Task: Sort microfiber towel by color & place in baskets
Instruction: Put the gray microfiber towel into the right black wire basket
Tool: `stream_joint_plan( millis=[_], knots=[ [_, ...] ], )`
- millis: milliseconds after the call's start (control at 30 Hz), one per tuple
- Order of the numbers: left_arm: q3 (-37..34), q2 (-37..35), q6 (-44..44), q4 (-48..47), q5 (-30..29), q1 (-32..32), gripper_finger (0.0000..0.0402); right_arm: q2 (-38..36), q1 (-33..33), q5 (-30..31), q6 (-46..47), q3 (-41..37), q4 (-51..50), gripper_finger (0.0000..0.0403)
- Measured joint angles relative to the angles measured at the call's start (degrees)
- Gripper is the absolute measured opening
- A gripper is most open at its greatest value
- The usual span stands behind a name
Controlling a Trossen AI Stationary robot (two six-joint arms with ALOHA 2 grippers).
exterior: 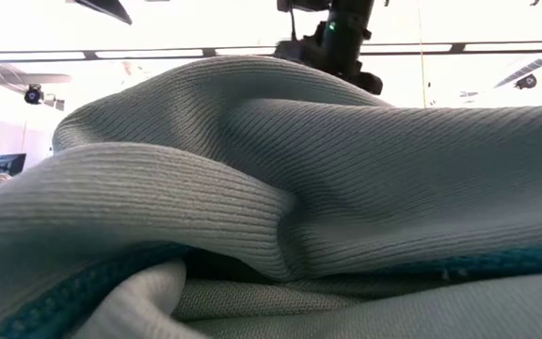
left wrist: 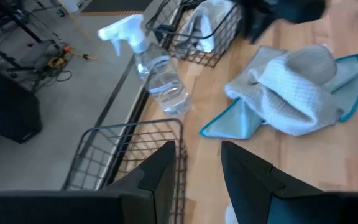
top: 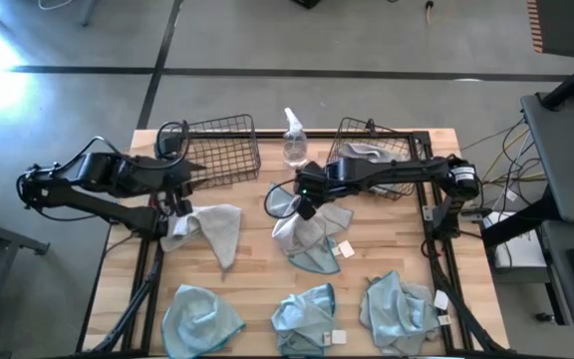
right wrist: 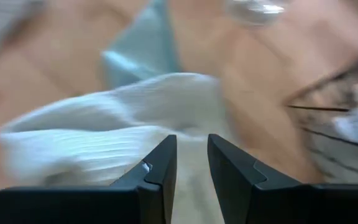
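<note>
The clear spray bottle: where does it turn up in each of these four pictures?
High view: spray bottle at the table's far edge, between the two baskets.
Low view: not in it; cloth fills the picture.
Left wrist view: upper left of centre.
Right wrist view: cannot tell.
Shared landmark: right basket.

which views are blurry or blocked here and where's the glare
Low view: a teal-edged towel against the lens blocks nearly everything, with the room behind washed out. Right wrist view: motion-smeared over a pale towel. High view: sharp, with glare on the floor at the upper left. Left wrist view: slightly soft around the spray bottle.
</note>
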Motion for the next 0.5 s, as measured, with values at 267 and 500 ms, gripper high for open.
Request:
stream_joint_plan(
  millis=[267, 500],
  knots=[
    [0.0, -3.6, 1.2, -1.8, -1.1, 0.0, 0.0114, 0.3, 3.3, -4.2, 0.0, 0.0, 4.6, 0.0089],
    [0.0, -5.9, 0.9, -1.7, -1.1, 0.0, 0.0114, 1.2, 5.3, -6.8, -1.3, 0.0, 4.3, 0.0109]
  ],
)
